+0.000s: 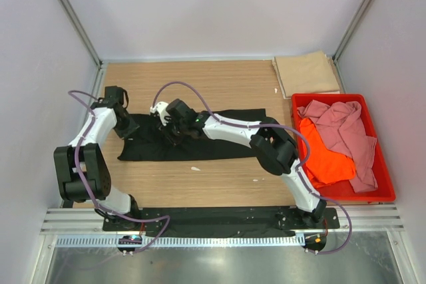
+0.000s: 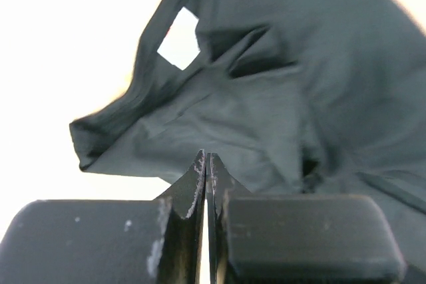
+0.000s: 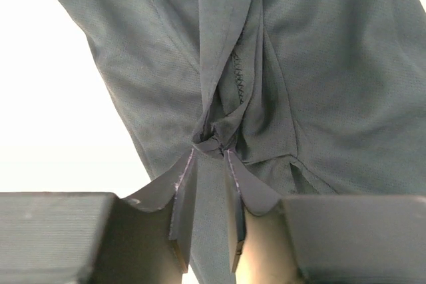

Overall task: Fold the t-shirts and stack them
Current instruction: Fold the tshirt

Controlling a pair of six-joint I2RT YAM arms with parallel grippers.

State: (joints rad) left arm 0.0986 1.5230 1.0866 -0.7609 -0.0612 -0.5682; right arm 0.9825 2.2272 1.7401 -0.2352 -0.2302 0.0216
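A black t-shirt [image 1: 200,147] lies spread across the middle of the table. My left gripper [image 1: 126,126] is at its left end, jaws pressed together, the tips [image 2: 207,155] empty just above the dark cloth [image 2: 279,64] near its edge. My right gripper [image 1: 166,131] hovers over the shirt just right of that. Its jaws [image 3: 210,151] stand a little apart, with a small bunched knot of black fabric [image 3: 333,64] just beyond the tips. A folded tan t-shirt [image 1: 307,74] rests at the back right. The pink t-shirt [image 1: 343,124] and the orange t-shirt [image 1: 326,157] lie crumpled in the crate.
A red plastic crate [image 1: 353,195] stands along the table's right side. Grey walls close in the left, back and right. Both arm bases sit on the black rail at the near edge.
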